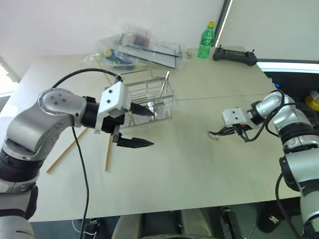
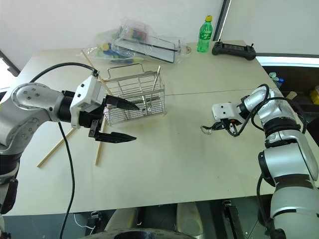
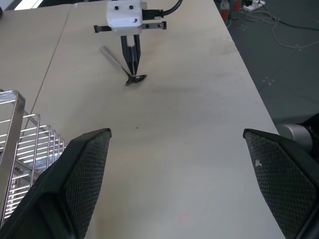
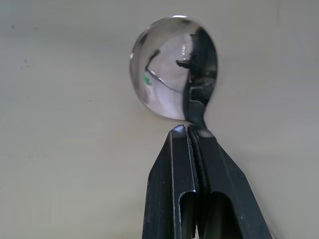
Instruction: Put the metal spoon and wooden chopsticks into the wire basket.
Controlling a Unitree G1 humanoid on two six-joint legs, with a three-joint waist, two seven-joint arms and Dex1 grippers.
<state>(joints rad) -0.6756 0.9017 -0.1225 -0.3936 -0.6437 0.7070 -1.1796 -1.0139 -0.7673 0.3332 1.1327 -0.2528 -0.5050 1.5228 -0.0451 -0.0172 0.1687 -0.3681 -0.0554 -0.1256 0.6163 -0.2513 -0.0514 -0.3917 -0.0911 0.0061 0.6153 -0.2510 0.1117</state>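
The metal spoon [image 4: 172, 67] lies on the table at the right. My right gripper [image 4: 192, 130] points down at it and is shut above its neck just behind the bowl. The spoon's handle [image 3: 112, 56] still rests on the table. The wire basket [image 1: 149, 97] stands left of centre, with one wooden chopstick [image 1: 166, 80] leaning out of it. Two more chopsticks [image 1: 106, 152] lie on the table to its left, by my arm. My left gripper [image 1: 152, 129] hovers open in front of the basket, holding nothing.
A clear plastic bag with flat packs [image 1: 142, 47] lies behind the basket. A green bottle [image 1: 206, 40] and a black controller [image 1: 234, 55] stand at the far right. The table's right edge [image 3: 244, 64] runs some way from the spoon.
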